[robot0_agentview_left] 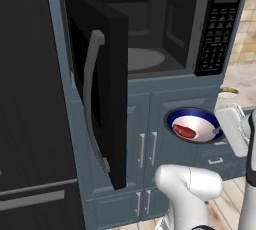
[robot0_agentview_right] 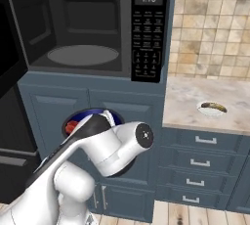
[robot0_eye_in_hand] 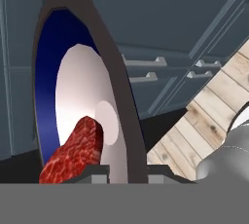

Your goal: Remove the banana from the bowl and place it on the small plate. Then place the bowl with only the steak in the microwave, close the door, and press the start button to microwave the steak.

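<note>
My gripper (robot0_eye_in_hand: 129,172) is shut on the rim of the blue bowl (robot0_agentview_left: 194,124), holding it in the air in front of the cabinet doors below the microwave (robot0_agentview_left: 150,39). Inside the bowl (robot0_eye_in_hand: 73,91) lies the reddish-brown steak (robot0_eye_in_hand: 73,152); the steak (robot0_agentview_left: 184,132) rests on the white inside. In the right base view my arm hides most of the bowl (robot0_agentview_right: 80,115). The microwave door (robot0_agentview_left: 95,84) stands wide open to the left, its grey handle (robot0_agentview_left: 90,99) facing me. The banana (robot0_agentview_right: 213,106) lies on the small plate (robot0_agentview_right: 211,111) on the counter to the right.
The grey turntable (robot0_agentview_right: 83,54) sits inside the open oven. A keypad panel (robot0_agentview_right: 146,38) is at the oven's right. A marble counter (robot0_agentview_right: 195,97) with drawers (robot0_agentview_right: 200,163) beneath it lies to the right, and a tall dark appliance (robot0_agentview_left: 30,99) stands on the left.
</note>
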### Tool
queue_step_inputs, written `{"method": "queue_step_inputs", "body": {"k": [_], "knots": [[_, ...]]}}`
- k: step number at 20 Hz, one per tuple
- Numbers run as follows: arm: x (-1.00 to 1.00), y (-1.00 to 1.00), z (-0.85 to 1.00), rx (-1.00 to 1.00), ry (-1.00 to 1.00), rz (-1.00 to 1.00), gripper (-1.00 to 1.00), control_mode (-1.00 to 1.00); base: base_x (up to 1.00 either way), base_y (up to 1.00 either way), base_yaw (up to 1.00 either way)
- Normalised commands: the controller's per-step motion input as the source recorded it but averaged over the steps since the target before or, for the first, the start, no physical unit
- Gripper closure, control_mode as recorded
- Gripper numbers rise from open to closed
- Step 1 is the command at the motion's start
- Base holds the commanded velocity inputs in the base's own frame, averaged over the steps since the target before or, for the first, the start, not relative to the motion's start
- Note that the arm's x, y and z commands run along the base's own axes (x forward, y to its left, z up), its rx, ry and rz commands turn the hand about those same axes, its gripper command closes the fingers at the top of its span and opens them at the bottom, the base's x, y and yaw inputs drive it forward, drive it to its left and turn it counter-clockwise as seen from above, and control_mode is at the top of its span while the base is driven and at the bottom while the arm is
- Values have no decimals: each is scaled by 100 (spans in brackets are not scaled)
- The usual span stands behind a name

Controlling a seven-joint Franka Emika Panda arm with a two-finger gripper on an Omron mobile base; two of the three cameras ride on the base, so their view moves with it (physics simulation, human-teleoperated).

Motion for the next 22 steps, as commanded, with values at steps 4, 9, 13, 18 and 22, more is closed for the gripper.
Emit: {"method": "queue_step_inputs", "body": {"k": [4,9,13,18,22], "knots": [[32,52,59,0,-10,0,100,-100,0,0,0],[38,83,86,0,-14,0,100,-100,0,0,0],[51,46,68,1,-1,0,100,-100,0,0,0],[71,18,49,9,0,0,100,-100,0,0,0],[76,49,20,4,0,-7,100,-100,0,0,0]]}}
